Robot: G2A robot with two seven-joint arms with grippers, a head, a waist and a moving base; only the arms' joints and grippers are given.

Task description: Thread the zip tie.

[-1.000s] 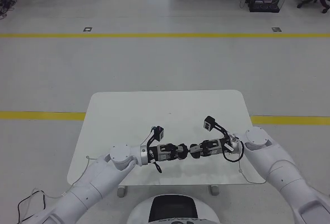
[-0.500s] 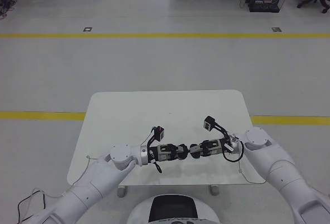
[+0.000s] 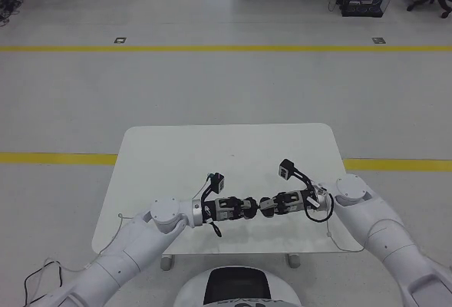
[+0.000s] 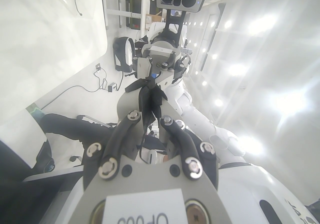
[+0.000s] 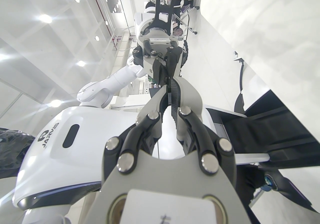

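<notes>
Left gripper [image 4: 149,95]: jaws pressed together on a black zip tie [image 4: 136,86]. The strap runs between the pads, and short black ends stick out past the fingertips.

Right gripper [image 5: 170,90]: it meets the left one tip to tip, and its ribbed pads are drawn in on a thin black strip of the same zip tie. No open gap shows between the pads.

Location of the zip tie: it is held in the air between the two grippers, above the near part of the white table [image 3: 172,153] and not touching it. Which gripper has the head and which the tail cannot be told, nor whether the tail has entered the slot.

Handling, as a judgement: the zip tie is very light, thin and springy. It bends readily across its flat face and resists along its edge. Its surface is likely smooth, so a light pinch may let it slide or twist. The tail is best held close behind its tip, so that only a short free length meets the slot and does not buckle. The head is best held by its sides or just behind it, leaving the slot unblocked.

Beyond the grippers the table top shows white.
</notes>
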